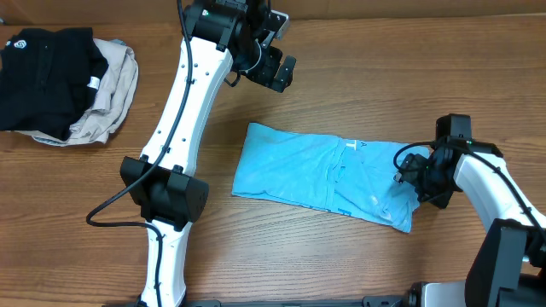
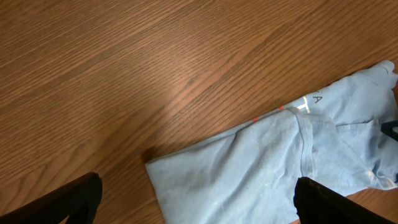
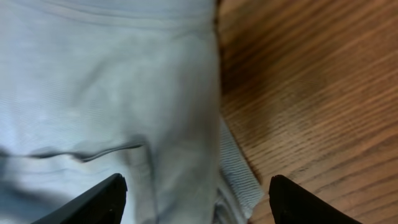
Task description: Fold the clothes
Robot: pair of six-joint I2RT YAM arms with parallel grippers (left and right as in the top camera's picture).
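1. Two pincers, both spread wide and holding nothing: the left pincer (image 1: 280, 75) hangs over bare bench (image 1: 384, 85).
2. The right pincer (image 3: 197, 186) sits low at the right end of the blue T-shirt (image 1: 316, 175), its fingers straddling the cloth's edge; I cannot tell whether they touch it.
3. The T-shirt lies mid-bench as a long folded strip, its left end near the left pincer but apart from it.
4. A black garment (image 1: 38, 81) and a beige garment (image 1: 111, 98) are heaped together far left, well apart.

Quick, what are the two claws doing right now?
Left gripper: open, holding nothing.
Right gripper: open, over the blue T-shirt edge, holding nothing.
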